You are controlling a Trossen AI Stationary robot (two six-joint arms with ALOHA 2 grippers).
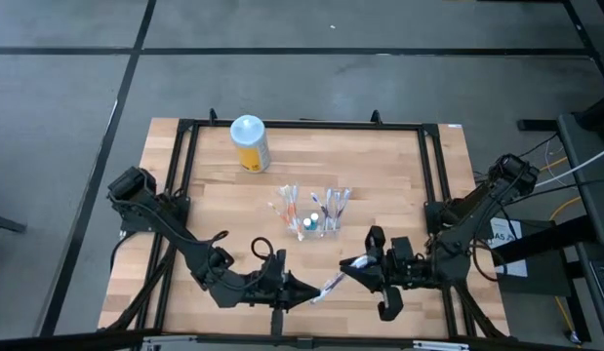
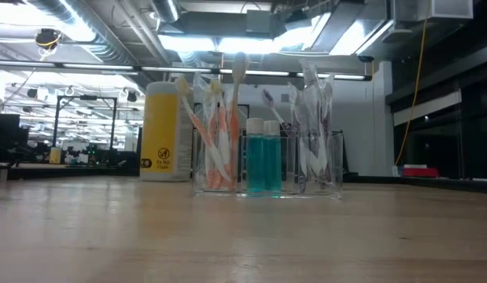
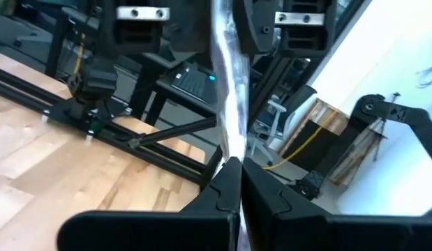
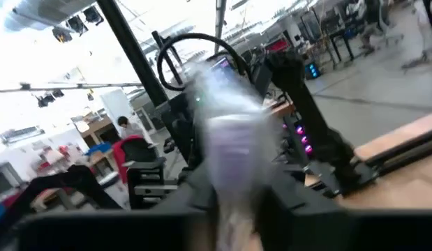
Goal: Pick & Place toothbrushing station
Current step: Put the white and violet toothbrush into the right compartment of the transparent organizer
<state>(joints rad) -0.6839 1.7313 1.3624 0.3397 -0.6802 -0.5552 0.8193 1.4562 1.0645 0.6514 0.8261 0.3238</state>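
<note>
Passing 1 wrapped toothbrush [image 1: 330, 285] between 2 grippers: left gripper [image 1: 307, 290] fingers pinch it tight; right gripper [image 1: 348, 265] fingers narrow around its other end. Next, left should release.

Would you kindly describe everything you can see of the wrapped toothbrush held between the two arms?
The wrapped toothbrush is a slim whitish stick in a clear, shiny, crinkled wrapper. It hangs near the table's front edge, between the two hands, tilted rather than flat. The left hand is shut on one end; in its wrist view the wrapper rises straight out of the closed fingers. The right hand meets its other end, though whether it grips cannot be told. The brush head's colour is unclear.
</note>
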